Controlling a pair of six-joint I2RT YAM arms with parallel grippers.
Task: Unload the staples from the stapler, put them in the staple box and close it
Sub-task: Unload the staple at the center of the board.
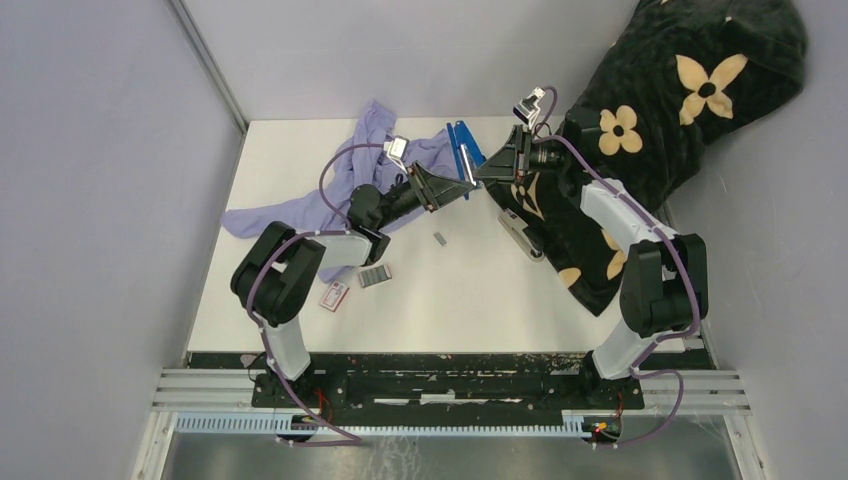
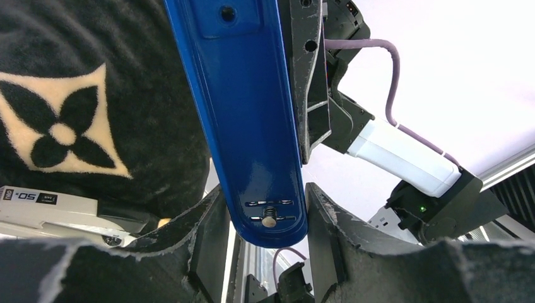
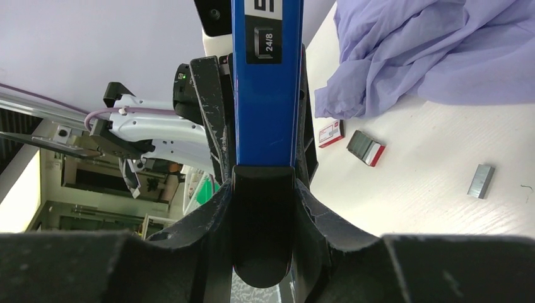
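Right wrist, right claw clamped on blue stapler, left claw around it (grip unclear)

Purple cloth rear-left; floral black blanket right; red-white box, possibly cardboard.

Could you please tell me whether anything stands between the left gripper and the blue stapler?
Nothing visible does. One end of the blue stapler sits between the jaws of the left gripper; whether they clamp it I cannot tell. The right gripper grips its black end.
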